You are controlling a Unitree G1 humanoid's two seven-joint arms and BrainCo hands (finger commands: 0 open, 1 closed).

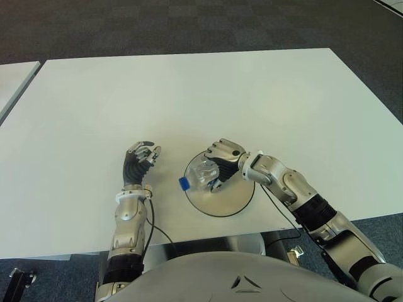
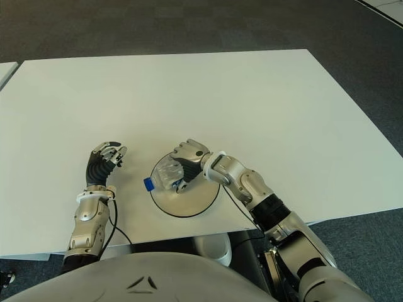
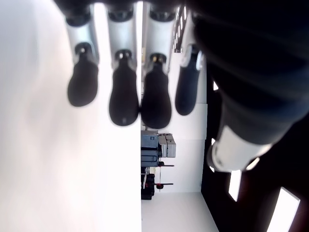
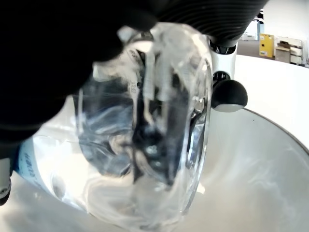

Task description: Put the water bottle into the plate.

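Observation:
A clear plastic water bottle (image 1: 200,175) with a blue cap (image 1: 183,184) lies on its side over the left part of the round grey plate (image 1: 233,200), its cap end reaching past the plate's left rim. My right hand (image 1: 220,165) is shut on the bottle from above, its fingers wrapped around the crumpled body (image 4: 145,145). The plate's inner surface (image 4: 251,174) shows just under the bottle in the right wrist view. My left hand (image 1: 140,161) shows to the left of the plate, fingers loosely curled and holding nothing.
The white table (image 1: 189,94) stretches far ahead and to both sides of the plate. Its front edge runs close below the plate. A second white table's corner (image 1: 12,78) shows at the far left. Dark carpet lies beyond.

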